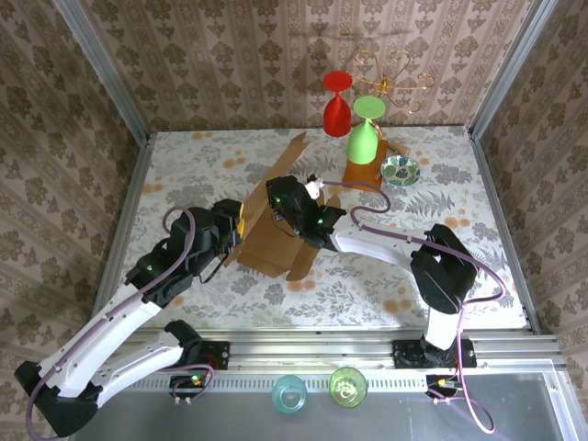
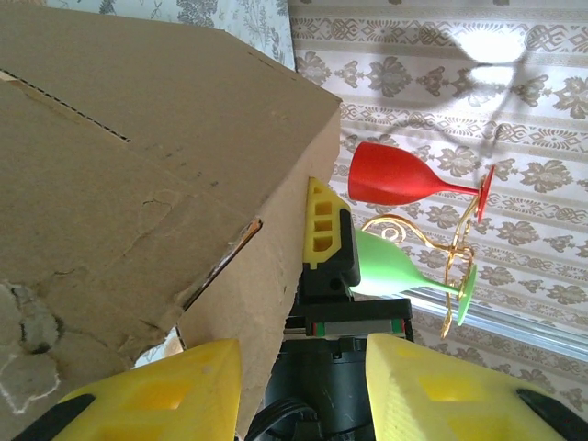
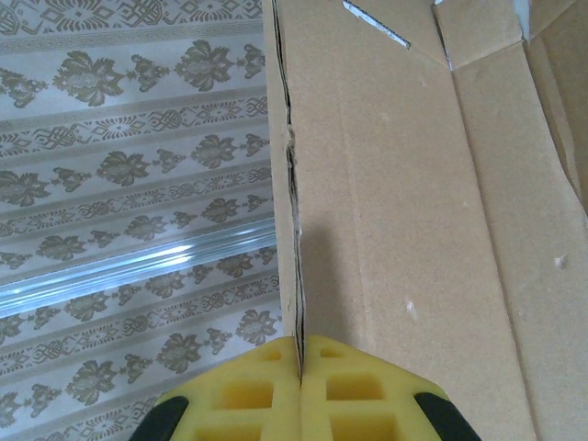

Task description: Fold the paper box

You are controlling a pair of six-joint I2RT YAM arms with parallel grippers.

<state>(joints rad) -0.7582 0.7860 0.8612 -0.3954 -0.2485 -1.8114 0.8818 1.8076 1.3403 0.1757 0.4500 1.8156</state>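
Pinching paper box (image 3: 413, 230) edge: right tool (image 3: 300, 344) clamped | left tool (image 2: 301, 354) apart, box beside one finger

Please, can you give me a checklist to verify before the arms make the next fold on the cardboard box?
1. Right gripper shut on a wall of the box: ok.
2. Left gripper open beside the box: ok.
3. Left fingers touching the cardboard: cannot tell.
4. Flaps folded in: not ok, far flap sticks out.
5. Red glass and green glass apart from the box: ok.
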